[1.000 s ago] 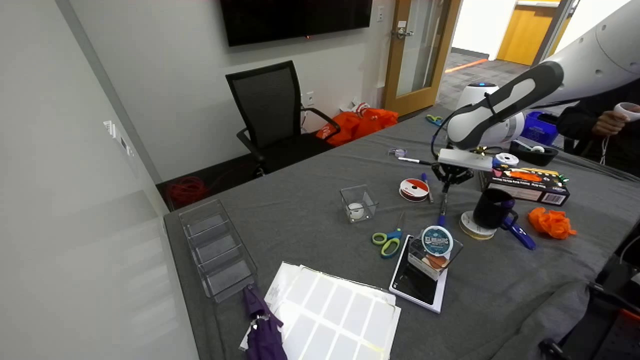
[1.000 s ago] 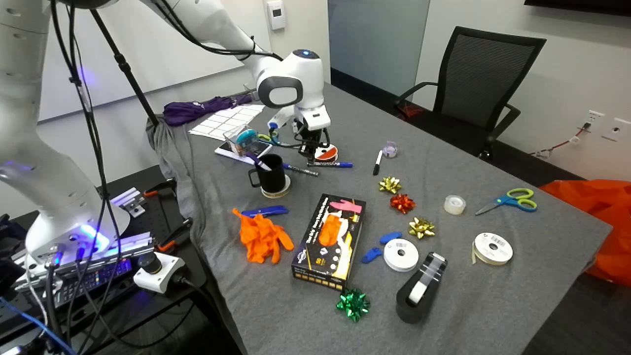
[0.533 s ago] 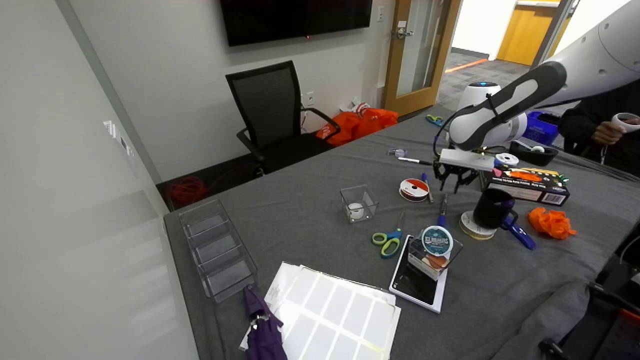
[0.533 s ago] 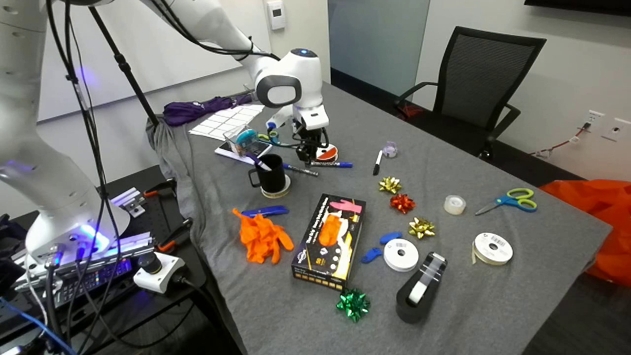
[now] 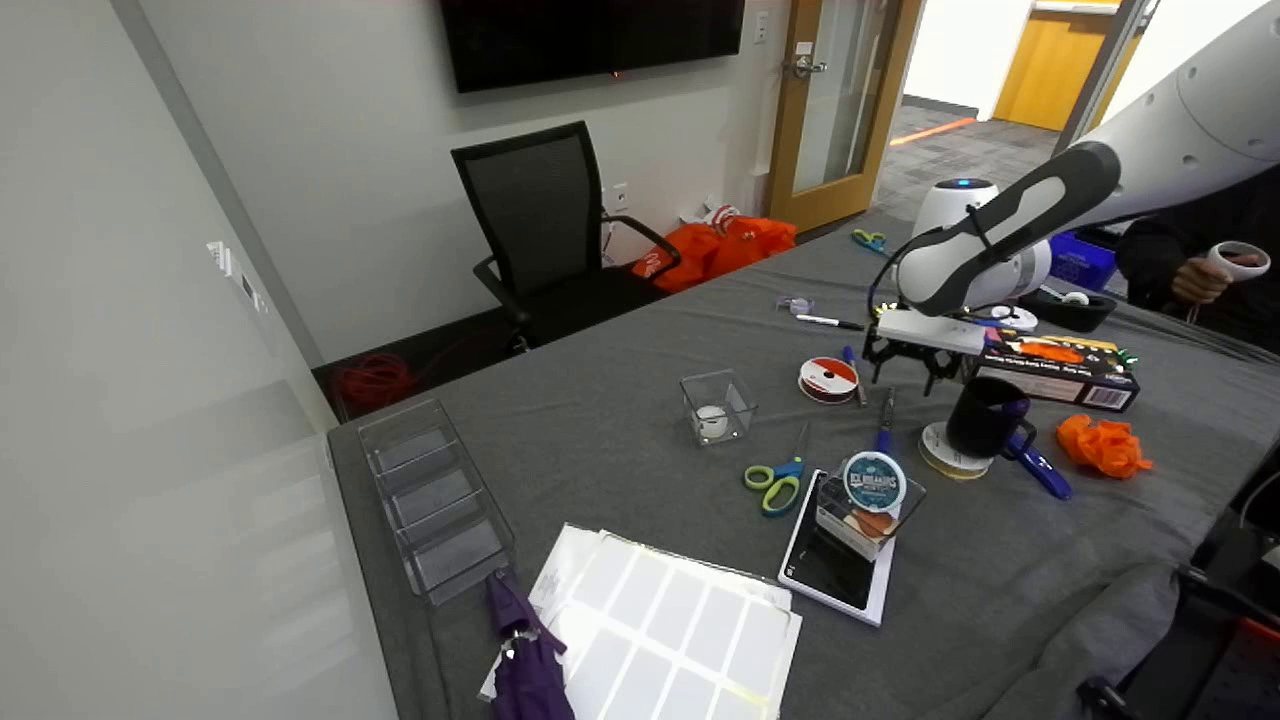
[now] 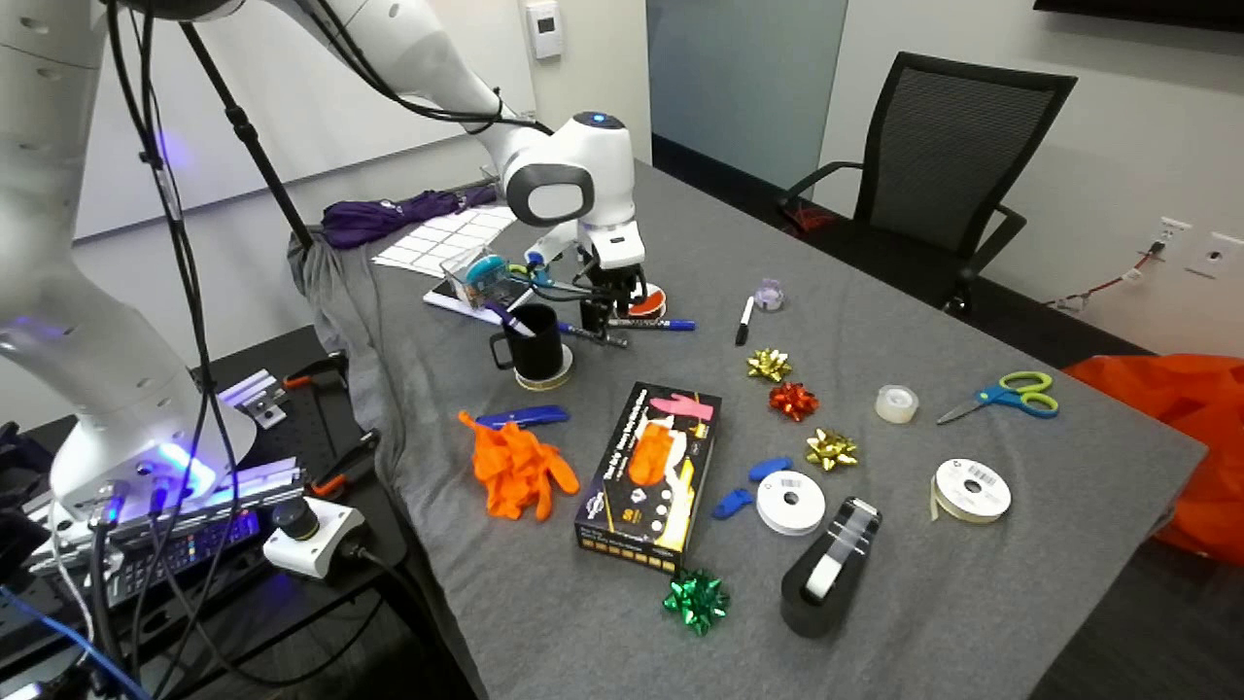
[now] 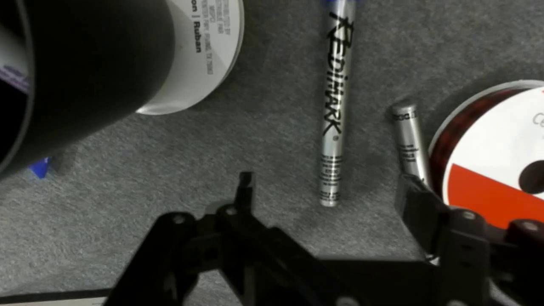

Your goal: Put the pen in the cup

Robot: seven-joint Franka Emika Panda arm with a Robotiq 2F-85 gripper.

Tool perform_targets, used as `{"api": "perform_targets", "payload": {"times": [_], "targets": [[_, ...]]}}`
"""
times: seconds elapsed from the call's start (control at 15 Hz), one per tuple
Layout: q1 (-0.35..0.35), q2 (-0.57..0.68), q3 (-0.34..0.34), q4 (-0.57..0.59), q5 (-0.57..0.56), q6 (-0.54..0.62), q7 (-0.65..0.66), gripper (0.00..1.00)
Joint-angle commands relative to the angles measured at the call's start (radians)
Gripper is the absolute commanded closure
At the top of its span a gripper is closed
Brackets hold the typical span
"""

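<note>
In the wrist view we see the gripper (image 7: pixel 327 179) with its jaws wide apart, framing the end of the silver pen (image 7: pixel 336 102), which lies on the grey cloth (image 7: pixel 272 140). Near the pen we note the black cup (image 7: pixel 97 63), upright on a white ribbon spool (image 7: pixel 208 46) and holding a purple-and-white marker (image 6: pixel 510 319); opposite, 1 finger (image 7: pixel 418 208) partly hides a 2nd silver marker (image 7: pixel 410 142) just beside a red-and-white spool (image 7: pixel 488 148).
</note>
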Motion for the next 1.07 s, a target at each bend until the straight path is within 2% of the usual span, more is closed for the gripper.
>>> {"api": "perform_targets", "payload": {"times": [0.0,0.2,0.47,0.53,0.67,1.0], "targets": [[0.019,0.027,-0.007,-0.003,-0.001,0.044,0.034,0.41],[0.025,0.043,-0.006,0.001,0.0,0.058,0.055,0.56],[0.027,0.054,-0.003,0.008,0.002,0.063,0.069,0.67],[0.028,0.056,-0.003,0.008,0.003,0.065,0.073,0.87],[0.028,0.058,-0.002,0.01,0.005,0.069,0.079,0.99],[0.026,0.053,0.001,0.009,0.008,0.064,0.086,0.96]]}}
